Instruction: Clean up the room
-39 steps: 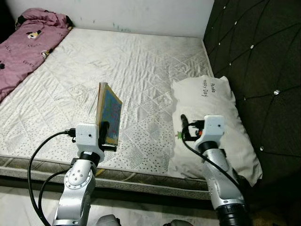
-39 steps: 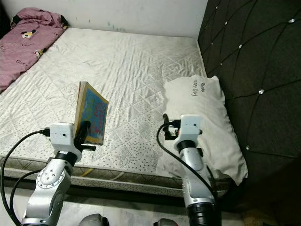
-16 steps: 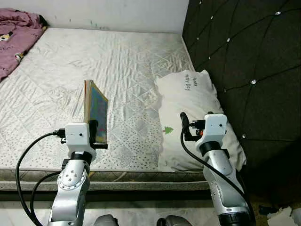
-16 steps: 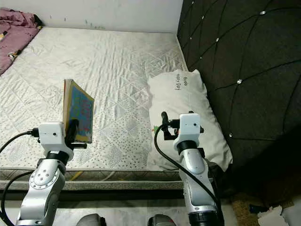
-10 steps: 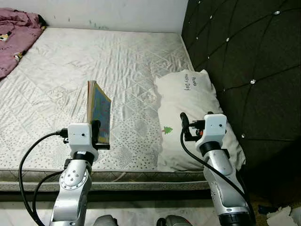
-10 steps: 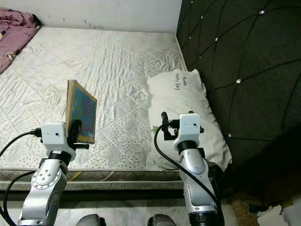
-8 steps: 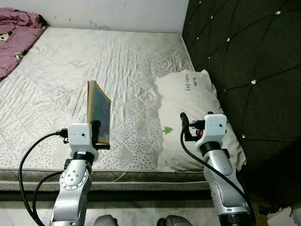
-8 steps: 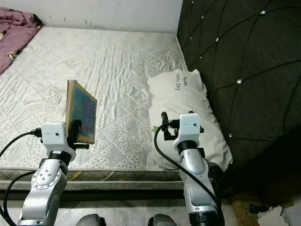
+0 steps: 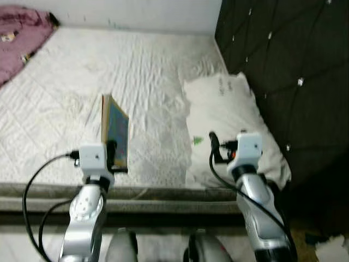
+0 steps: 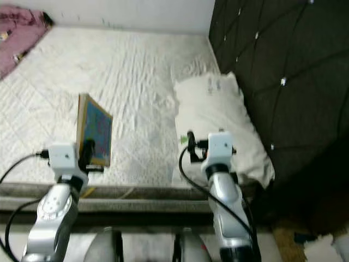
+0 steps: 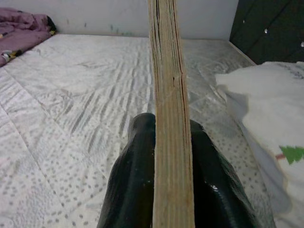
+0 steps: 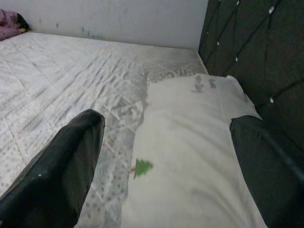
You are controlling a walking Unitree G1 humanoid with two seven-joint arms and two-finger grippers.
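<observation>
The left gripper (image 11: 172, 190) was clamped on a book (image 9: 114, 131). It held the book upright, above the near edge of the bed (image 9: 147, 71). The book's colorful cover faced right. Far off at the left lay a pink blanket (image 9: 22, 27). To the right of the book was a white pillow (image 9: 229, 120) with a little green tree on it. The right gripper (image 12: 166, 152) hung over the pillow's near end, fingers wide apart, holding nothing. A dark headboard (image 9: 283, 54) stood at the right.

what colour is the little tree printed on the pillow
Green: a small tree print on the white fabric pillow, clearest in the right wrist view.
</observation>
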